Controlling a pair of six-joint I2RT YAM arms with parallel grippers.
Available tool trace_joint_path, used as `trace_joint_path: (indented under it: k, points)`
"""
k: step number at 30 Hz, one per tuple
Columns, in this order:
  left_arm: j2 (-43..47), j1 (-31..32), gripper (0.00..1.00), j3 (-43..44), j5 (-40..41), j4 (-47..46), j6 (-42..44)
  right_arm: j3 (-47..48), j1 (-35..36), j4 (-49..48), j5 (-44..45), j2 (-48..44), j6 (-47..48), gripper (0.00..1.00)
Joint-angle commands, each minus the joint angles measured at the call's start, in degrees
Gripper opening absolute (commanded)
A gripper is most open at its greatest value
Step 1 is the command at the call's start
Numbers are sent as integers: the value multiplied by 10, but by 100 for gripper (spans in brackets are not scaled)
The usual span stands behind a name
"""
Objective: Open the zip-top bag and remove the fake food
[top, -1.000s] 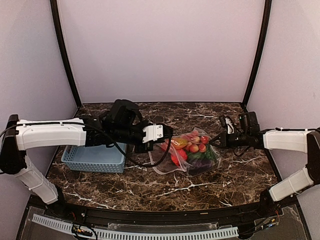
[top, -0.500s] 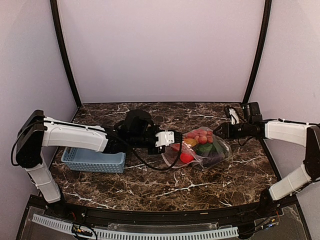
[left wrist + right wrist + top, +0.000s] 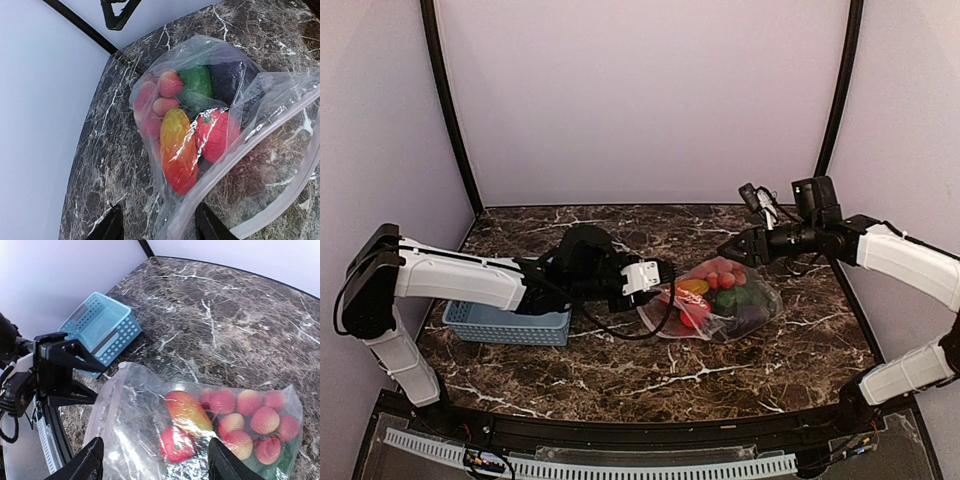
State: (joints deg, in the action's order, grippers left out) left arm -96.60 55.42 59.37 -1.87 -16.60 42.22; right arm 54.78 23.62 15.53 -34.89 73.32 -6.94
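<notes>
- The bag (image 3: 715, 305) lies on the table (image 3: 720, 375), right of centre. All the food (image 3: 705, 295) is inside it, red balls (image 3: 720, 269) on the far side and the eggplant (image 3: 750, 318) at the near right.
- The zip edge faces left. We cannot tell whether the strip is parted.
- The left gripper (image 3: 663, 273) sits at that edge with its fingers spread. Film lies between them, unpinched.
- The right gripper (image 3: 728, 252), also spread, hovers over the bag's far right corner and holds nothing.
- Nothing pins the bag, so we judge that a pull from one side alone could drag the whole bag across the marble instead of opening it.
- The slick, crinkly film may slip from the fingers. A pinch through both layers would keep the mouth shut.
- Once the bag is open, the round pieces could spill and roll.
- The basket (image 3: 505, 322) stands well apart at the near left. We see nothing in it.
</notes>
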Motion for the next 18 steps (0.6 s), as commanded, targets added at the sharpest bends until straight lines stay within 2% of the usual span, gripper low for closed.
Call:
trace_joint_path:
  k: [1, 8, 10, 13, 18]
  points:
    - [88, 3, 51, -35, 49, 7, -64, 61, 63, 62, 18, 19, 32, 68]
    - [187, 2, 64, -124, 112, -13, -188, 138, 157, 132, 74, 84, 65, 67]
    - [213, 2, 75, -140, 127, -7, -224, 153, 184, 145, 88, 100, 66, 67]
    - [253, 2, 82, -156, 144, 0, -285, 169, 224, 160, 118, 130, 79, 67]
    - [293, 1, 94, -168, 256, 22, -358, 190, 291, 176, 193, 180, 70, 66]
